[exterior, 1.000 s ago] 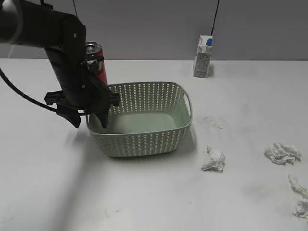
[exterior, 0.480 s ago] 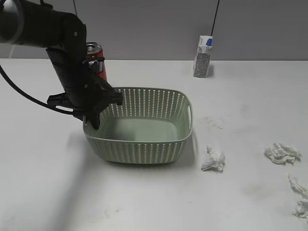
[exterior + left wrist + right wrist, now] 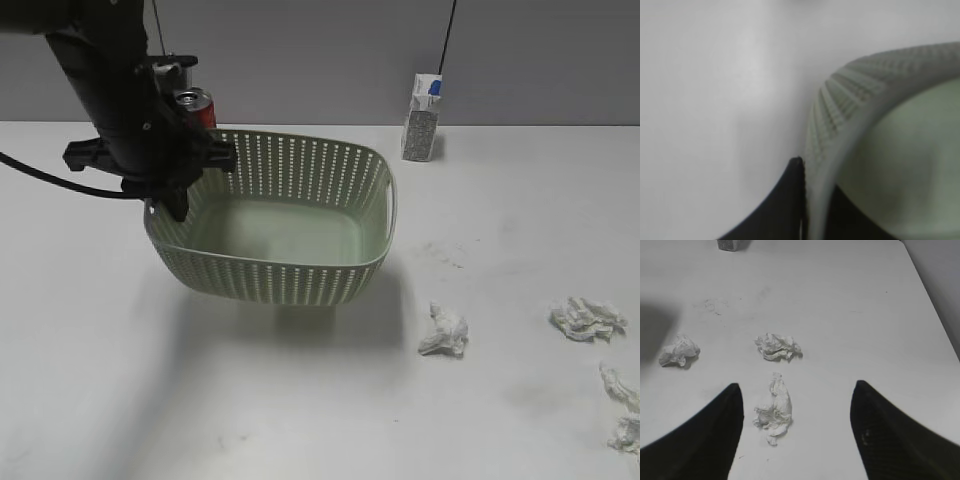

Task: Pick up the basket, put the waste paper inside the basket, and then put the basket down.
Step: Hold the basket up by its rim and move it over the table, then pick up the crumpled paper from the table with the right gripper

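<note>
The pale sage-green basket (image 3: 300, 245) hangs tilted above the table, its left end raised. My left gripper (image 3: 170, 190) is shut on the basket's left rim; the left wrist view shows the rim (image 3: 840, 125) pinched between the black fingers (image 3: 812, 200). Wads of white waste paper lie on the table at the right: one wad (image 3: 443, 330) near the basket, another (image 3: 586, 318) farther right, more (image 3: 625, 400) at the edge. My right gripper (image 3: 797, 390) is open above the table, with a long wad (image 3: 775, 412) between its fingers, another wad (image 3: 777, 346) ahead and a third (image 3: 679, 351) to the left.
A red can (image 3: 196, 108) stands behind the basket's left end, close to my left arm. A white carton with a blue mark (image 3: 423, 117) stands at the back of the table. The table's right edge (image 3: 935, 315) shows in the right wrist view.
My left gripper has risen with the basket's left rim in it. The basket has left the table and tilted, and now hangs higher and farther left.
</note>
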Robot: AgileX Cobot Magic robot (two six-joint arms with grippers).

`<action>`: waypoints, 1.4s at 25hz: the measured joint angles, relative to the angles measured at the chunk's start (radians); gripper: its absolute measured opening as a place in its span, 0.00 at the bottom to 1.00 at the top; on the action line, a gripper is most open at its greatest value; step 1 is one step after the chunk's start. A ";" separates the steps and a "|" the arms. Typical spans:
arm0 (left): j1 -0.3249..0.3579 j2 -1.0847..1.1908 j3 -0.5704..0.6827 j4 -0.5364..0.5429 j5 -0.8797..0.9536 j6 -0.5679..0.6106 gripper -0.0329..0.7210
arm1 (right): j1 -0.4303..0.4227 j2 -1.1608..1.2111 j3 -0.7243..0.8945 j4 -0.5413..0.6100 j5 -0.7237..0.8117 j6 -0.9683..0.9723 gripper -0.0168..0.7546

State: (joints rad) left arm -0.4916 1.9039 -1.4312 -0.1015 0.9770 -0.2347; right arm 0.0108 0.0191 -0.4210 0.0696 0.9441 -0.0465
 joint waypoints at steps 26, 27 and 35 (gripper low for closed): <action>-0.067 -0.038 0.069 0.127 -0.021 -0.073 0.04 | 0.000 1.240 -0.220 0.156 -0.395 -0.064 0.79; -0.067 -0.038 0.069 0.128 -0.021 -0.073 0.04 | 0.000 1.292 -0.243 0.156 -0.400 -0.083 0.79; -0.067 -0.039 0.069 0.144 -0.012 -0.073 0.04 | 0.000 1.647 -0.409 0.137 -0.426 -0.161 0.79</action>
State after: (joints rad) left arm -0.5584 1.8646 -1.3627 0.0426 0.9645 -0.3074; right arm 0.0108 1.6657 -0.8303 0.2064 0.5180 -0.2076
